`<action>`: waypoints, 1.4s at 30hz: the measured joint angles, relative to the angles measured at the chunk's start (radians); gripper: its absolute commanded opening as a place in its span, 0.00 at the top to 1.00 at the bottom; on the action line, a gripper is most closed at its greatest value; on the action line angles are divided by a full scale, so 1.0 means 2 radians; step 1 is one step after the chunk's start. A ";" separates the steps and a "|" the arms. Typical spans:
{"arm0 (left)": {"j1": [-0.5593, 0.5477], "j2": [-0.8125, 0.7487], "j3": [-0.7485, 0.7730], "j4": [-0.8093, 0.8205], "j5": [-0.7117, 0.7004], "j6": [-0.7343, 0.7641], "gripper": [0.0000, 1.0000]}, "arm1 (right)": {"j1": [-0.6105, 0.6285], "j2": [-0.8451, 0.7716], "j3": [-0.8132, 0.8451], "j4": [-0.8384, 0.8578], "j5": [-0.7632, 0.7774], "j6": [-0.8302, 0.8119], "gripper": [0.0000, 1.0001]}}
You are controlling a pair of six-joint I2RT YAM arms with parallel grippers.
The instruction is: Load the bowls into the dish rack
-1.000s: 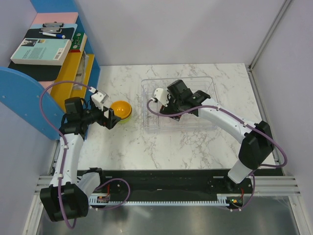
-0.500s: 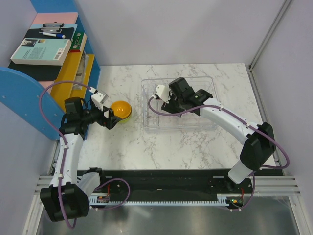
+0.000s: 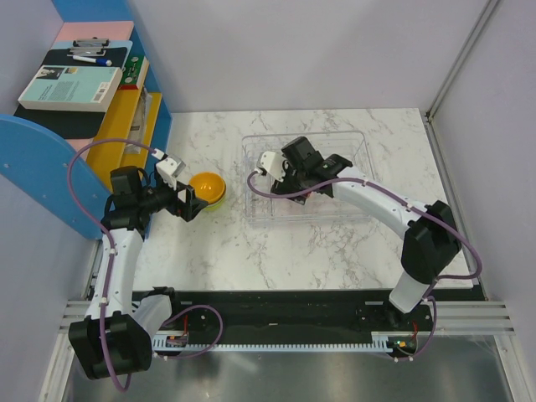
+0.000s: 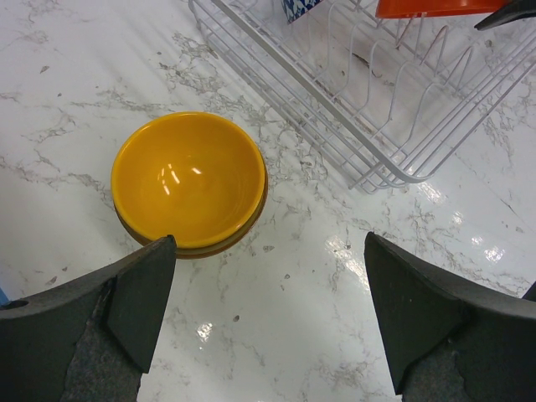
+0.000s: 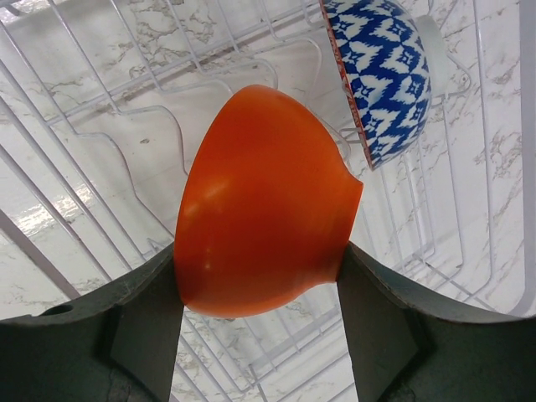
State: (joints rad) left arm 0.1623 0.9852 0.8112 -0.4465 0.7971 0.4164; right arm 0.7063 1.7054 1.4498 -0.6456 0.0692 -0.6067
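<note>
Three bowls in sight: red-orange bowl (image 5: 264, 226), blue-white patterned bowl (image 5: 381, 75), yellow-orange bowl (image 4: 188, 176)
Right claw (image 5: 260, 260): clamped on the red-orange bowl, a finger pressed to each side of its outer wall, holding it tipped on edge over the wires of the dish rack (image 3: 360, 138)
Left claw (image 4: 268, 251): fingers wide apart and holding nothing, hovering well above the worktop (image 3: 335, 251) with the yellow-orange bowl just ahead of it
Blue-white patterned bowl: already on edge between the rack's dividers, just beside the red-orange one; I cannot tell whether the two touch
Yellow-orange bowl: upright on the worktop, left of the rack and apart from it; a second rim shows beneath it, so it looks nested on at least one more bowl
Step in hand: probably seating the red-orange bowl in a slot next to the patterned one
How they will handle: likely light, stiff plastic with a glossy, slippery skin, not easily broken but apt to skid or pop out of a sideways squeeze
Where to take hold: over the rim, one finger inside and one outside, near the side facing the claw; on the nested pile, pinch the top rim only so the lower bowl stays behind
Risk: a round bowl may roll off its slot if let go before it rests between two wires
</note>
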 measured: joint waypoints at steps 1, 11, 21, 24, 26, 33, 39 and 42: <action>0.000 0.000 0.000 0.000 0.000 0.000 0.00 | 0.000 0.002 0.000 0.000 -0.002 0.000 1.00; 0.000 0.000 0.000 0.000 0.001 0.000 0.00 | 0.022 0.036 0.009 -0.006 0.012 -0.006 1.00; 0.000 0.000 -0.003 0.001 0.008 0.000 0.00 | 0.045 0.086 0.048 -0.014 0.043 -0.039 1.00; 0.000 0.000 -0.004 0.001 0.009 0.000 0.00 | 0.050 0.102 0.073 -0.038 0.052 -0.048 1.00; 0.000 0.000 -0.004 0.001 0.009 0.000 0.00 | 0.051 0.110 0.086 -0.051 0.054 -0.053 1.00; 0.000 0.000 -0.006 0.003 0.009 0.000 0.00 | 0.054 0.132 0.124 -0.091 0.052 -0.080 0.97; 0.000 0.000 -0.007 0.003 0.009 0.000 0.00 | 0.054 0.147 0.147 -0.113 0.050 -0.096 0.61; 0.000 0.000 -0.007 0.003 0.010 0.000 0.00 | 0.054 0.154 0.159 -0.123 0.049 -0.099 0.32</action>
State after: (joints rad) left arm 0.1627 0.9852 0.7971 -0.4397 0.8162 0.4164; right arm 0.8146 2.0140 1.7672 -0.8917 0.1669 -0.8047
